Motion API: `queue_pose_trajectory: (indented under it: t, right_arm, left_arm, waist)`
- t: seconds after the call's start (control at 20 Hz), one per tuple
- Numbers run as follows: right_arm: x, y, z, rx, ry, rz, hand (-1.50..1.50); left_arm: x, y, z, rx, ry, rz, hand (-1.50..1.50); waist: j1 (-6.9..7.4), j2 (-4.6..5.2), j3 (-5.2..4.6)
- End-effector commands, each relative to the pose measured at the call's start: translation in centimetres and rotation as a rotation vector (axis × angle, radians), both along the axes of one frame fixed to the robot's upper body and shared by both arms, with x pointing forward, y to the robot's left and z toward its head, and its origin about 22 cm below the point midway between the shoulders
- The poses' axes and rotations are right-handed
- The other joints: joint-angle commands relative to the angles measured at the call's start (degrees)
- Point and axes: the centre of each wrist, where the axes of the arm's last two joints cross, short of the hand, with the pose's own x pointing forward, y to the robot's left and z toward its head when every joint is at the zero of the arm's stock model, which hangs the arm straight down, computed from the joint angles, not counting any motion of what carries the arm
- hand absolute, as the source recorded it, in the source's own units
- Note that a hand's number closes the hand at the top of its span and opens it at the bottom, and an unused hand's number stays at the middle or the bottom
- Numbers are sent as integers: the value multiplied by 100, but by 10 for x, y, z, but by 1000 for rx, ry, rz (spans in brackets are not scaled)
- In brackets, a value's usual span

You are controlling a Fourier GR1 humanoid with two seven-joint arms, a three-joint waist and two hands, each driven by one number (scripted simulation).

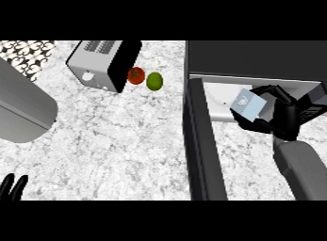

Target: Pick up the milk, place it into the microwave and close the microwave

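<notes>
The milk carton (248, 104), pale blue and white, is held in my right hand (281, 115), whose fingers curl round it. Hand and carton are at the mouth of the open microwave (256, 59), just over its light inner floor (218, 96). The microwave's dark door (199, 150) swings out toward me, left of my right forearm. My left hand (4, 187) rests at the lower left edge, fingers straight and up, holding nothing.
A toaster (100, 63) stands at the back left of the marble counter (117, 141), with a red tomato (136, 75) and a green lime (155, 81) beside it. A large grey appliance (12, 106) fills the left side.
</notes>
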Motion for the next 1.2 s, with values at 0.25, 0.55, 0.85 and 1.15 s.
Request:
queue_pose_trajectory:
  t: [0.25, 0.55, 0.85, 1.15]
  right_arm:
    - [38, 4, 21, -61, 44, -256, 150]
    - [29, -9, 15, -206, -28, -322, -150]
    - [19, -5, -6, -204, 48, -292, -150]
    - [51, 26, 15, -108, 160, -182, -150]
  left_arm:
    - [12, 0, 2, 47, -21, -10, -150]
    - [15, -3, 2, 90, -5, -38, -150]
    - [21, -8, 4, 97, -16, -86, -150]
    - [29, -15, 0, 97, -13, -104, -150]
  waist:
    - [609, 394, -64]
    - [832, 438, -65]
    - [958, 492, -51]
    - [917, 484, -41]
